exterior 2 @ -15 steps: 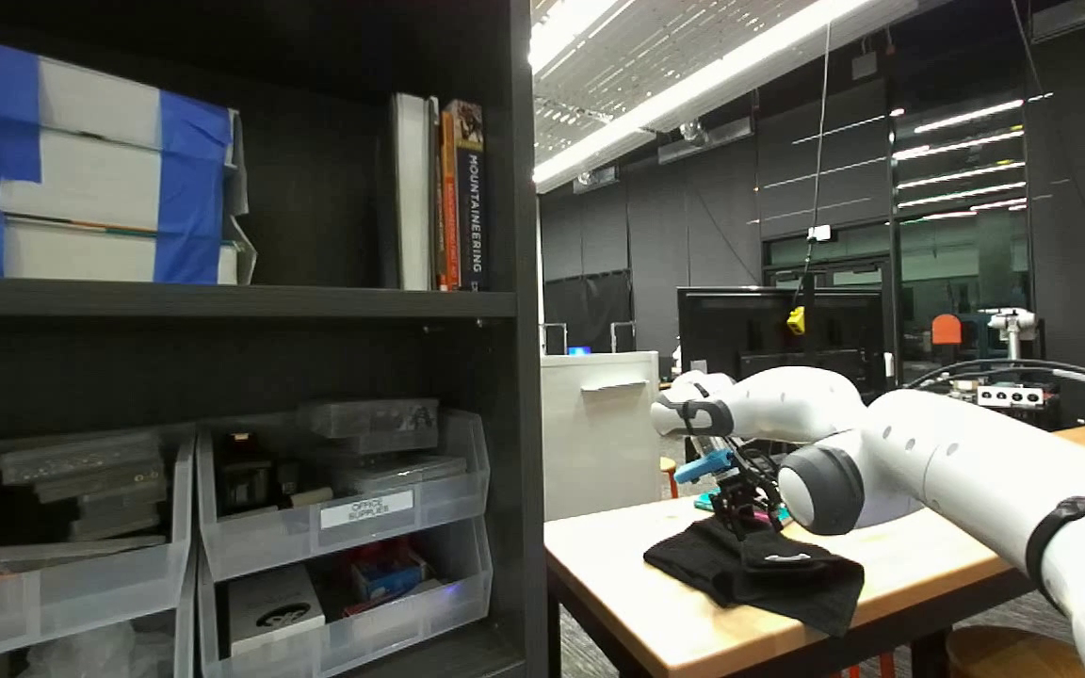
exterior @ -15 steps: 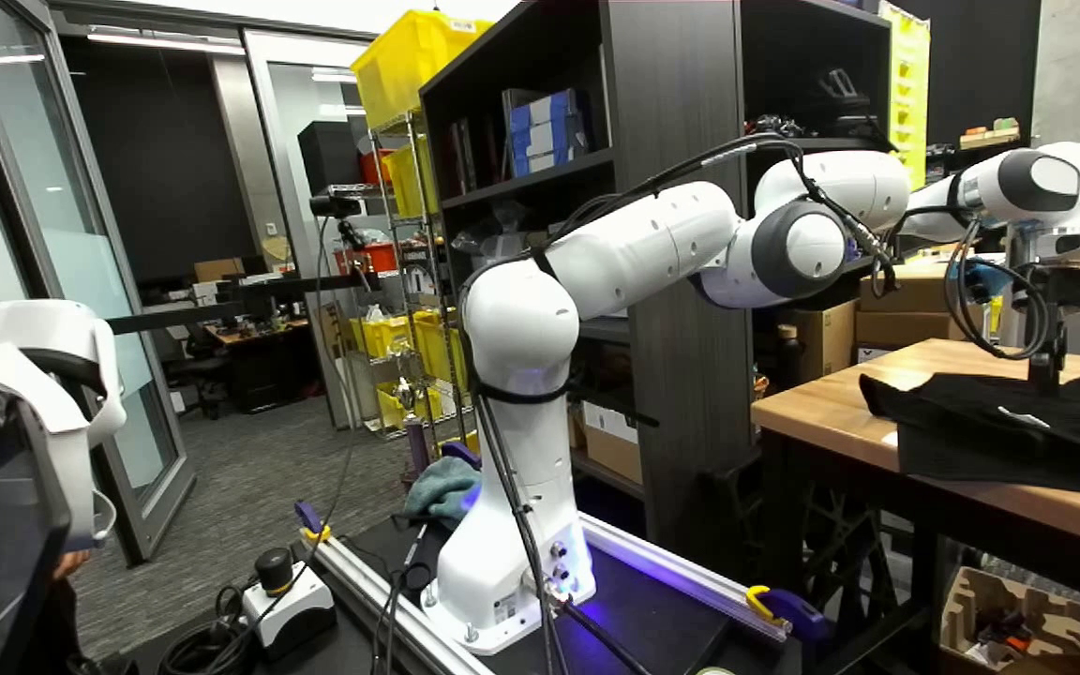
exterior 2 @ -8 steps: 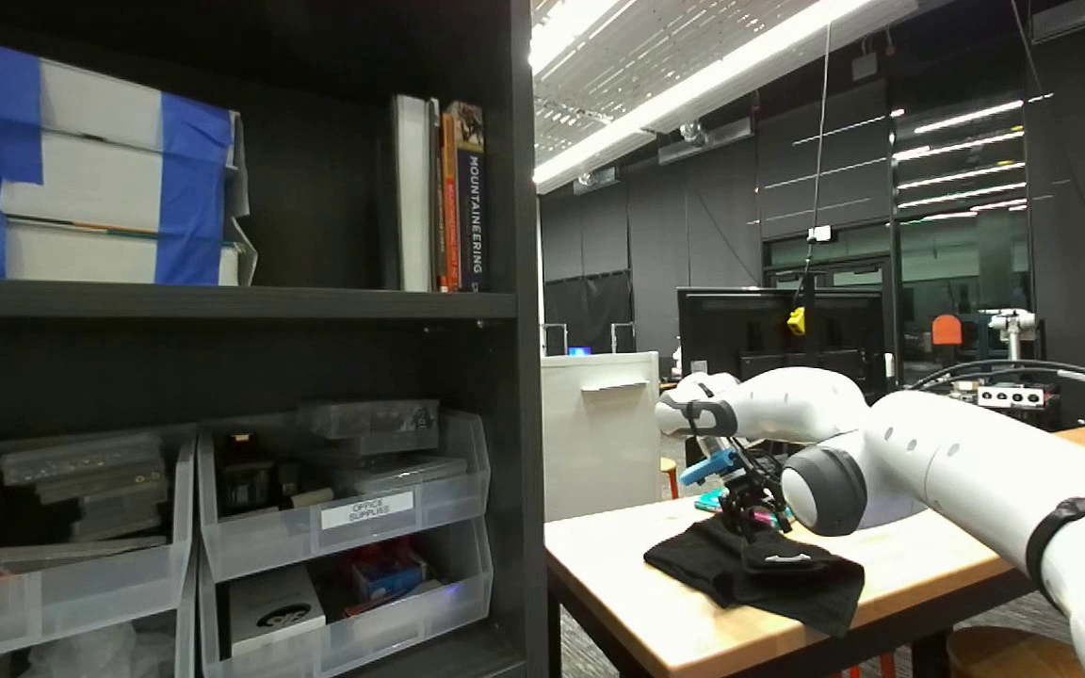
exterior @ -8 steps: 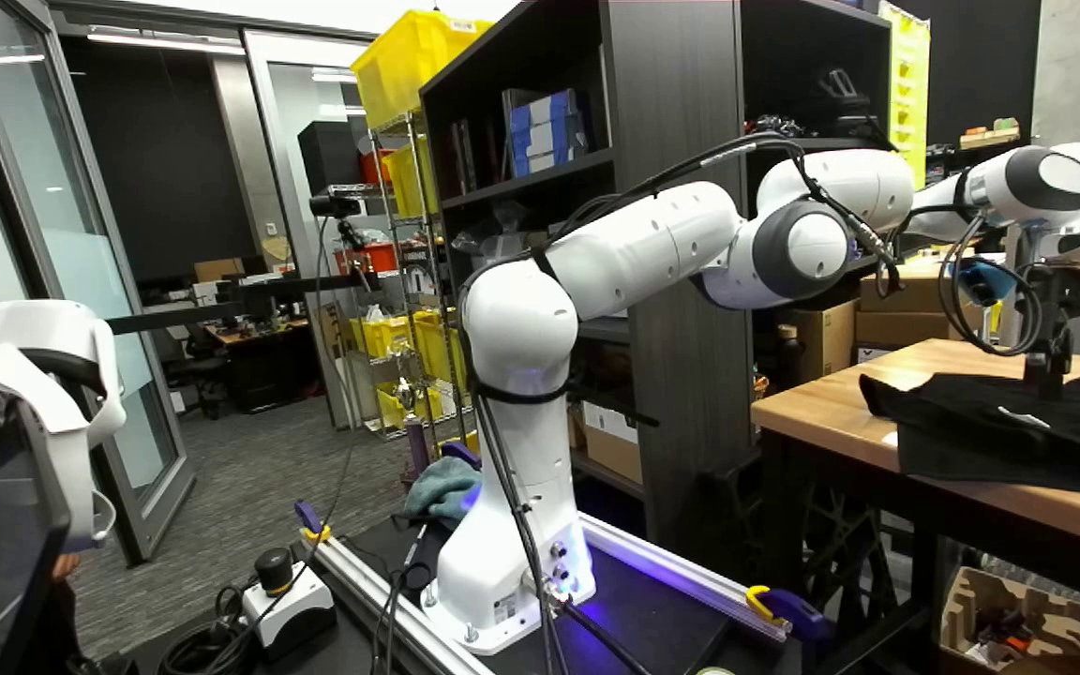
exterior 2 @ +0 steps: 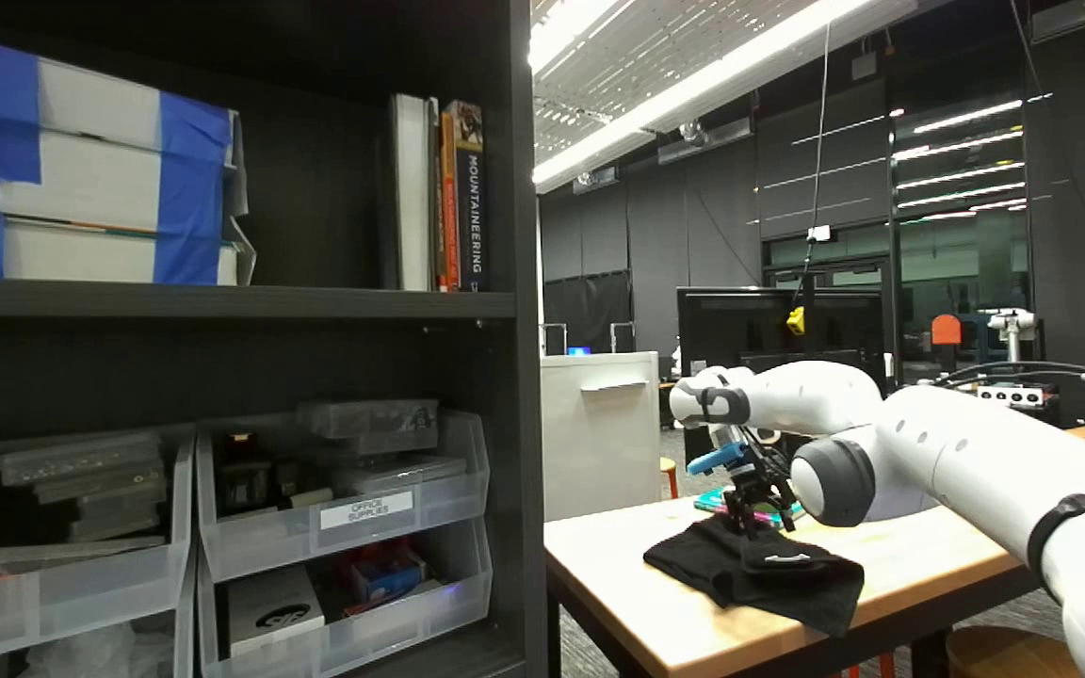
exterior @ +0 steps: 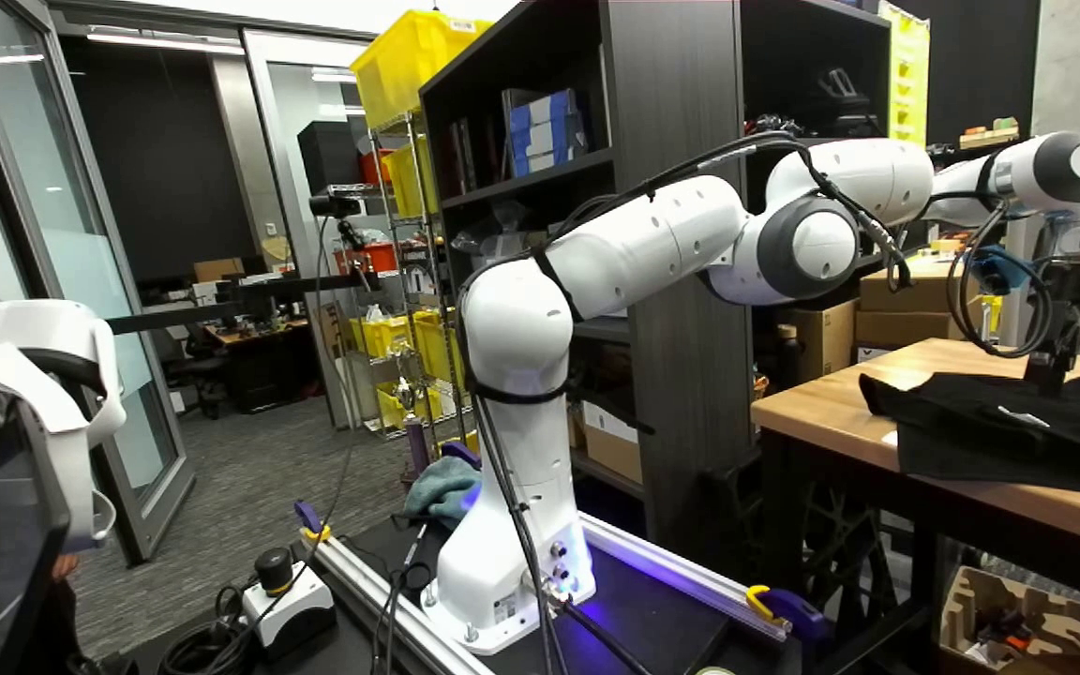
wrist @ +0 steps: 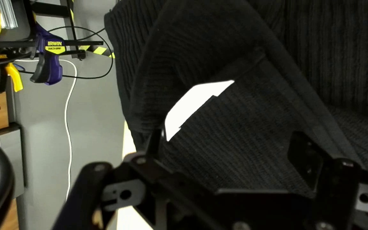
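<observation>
Your arm (exterior: 643, 244) reaches a little further right and stands slightly higher than a second ago in both exterior views, and the gripper (wrist: 230, 135) leans more; the black cloth (exterior 2: 773, 586) looks unmoved. It lies rumpled on the wooden table (exterior: 934, 361), one corner reaching over the near edge. Your fingers (wrist: 303, 156) stand spread wide over its ribbed fabric with no fold pinched between them, so you have hold of nothing; whether the tips touch it, you cannot tell. In the wrist view a white patch (wrist: 190, 103) on the cloth shows near the left of the two. You seem to be at the lining-up step, the grip not yet made. Taking hold would call for steadying that lean, setting the tips against a raised fold and bringing them together. On the cloth's far side lies a teal-and-pink item (exterior 2: 707, 503); in an exterior view, cardboard boxes (exterior: 915, 286) stand beyond the table and a dark bookcase (exterior: 676, 103) rises to its left.
</observation>
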